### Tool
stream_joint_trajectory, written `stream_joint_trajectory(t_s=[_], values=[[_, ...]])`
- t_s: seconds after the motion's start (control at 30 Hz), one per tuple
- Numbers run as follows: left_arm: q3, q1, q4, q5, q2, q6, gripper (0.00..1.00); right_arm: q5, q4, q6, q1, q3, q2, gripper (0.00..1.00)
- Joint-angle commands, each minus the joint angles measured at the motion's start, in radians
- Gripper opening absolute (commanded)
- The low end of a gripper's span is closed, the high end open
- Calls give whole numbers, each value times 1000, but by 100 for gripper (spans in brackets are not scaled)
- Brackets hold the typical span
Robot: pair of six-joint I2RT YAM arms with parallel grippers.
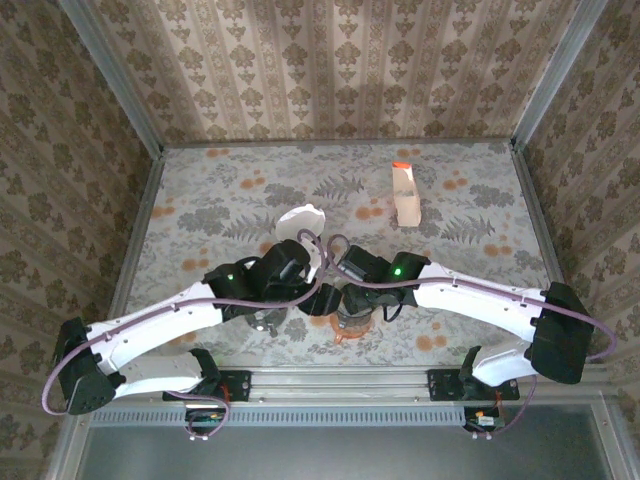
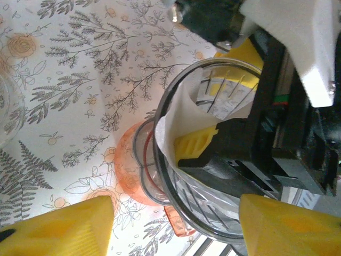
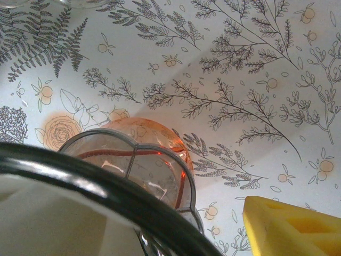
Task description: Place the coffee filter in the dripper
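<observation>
- Left jaws stand wide, empty; right jaws are spread astride the dripper [image 2: 208,210] rim, one pad [image 2: 197,144] inside on the coffee filter [image 2: 178,114] seated in it.
- Press the paper gently to the wall, then lift straight out.
- Left wrist view shows that inner pad; right wrist view, the outer finger [image 3: 287,224] clear of the rim.

I can't read a single word, number or brand mark here. The tan pack with the orange cap [image 1: 405,196] stands well beyond the right pincer [image 1: 345,305] and a little to its right. It is too small from here to make out any lettering on it.
</observation>
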Motion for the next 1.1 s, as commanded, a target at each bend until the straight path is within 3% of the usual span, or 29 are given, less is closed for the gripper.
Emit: stream_joint_trajectory(t_s=[0.0, 0.33, 0.57, 1.07], values=[[-13, 16, 10, 14, 6, -17, 60, -12, 6, 17, -2, -25, -28, 70], [-38, 27, 55, 35, -17, -38, 65, -14, 13, 17, -2, -10, -76, 71], [-40, 34, 55, 43, -8, -40, 54, 0, -5, 26, -2, -2, -120, 71], [-46, 35, 45, 50, -9, -43, 42, 102, -117, 59, -4, -21, -277, 68]])
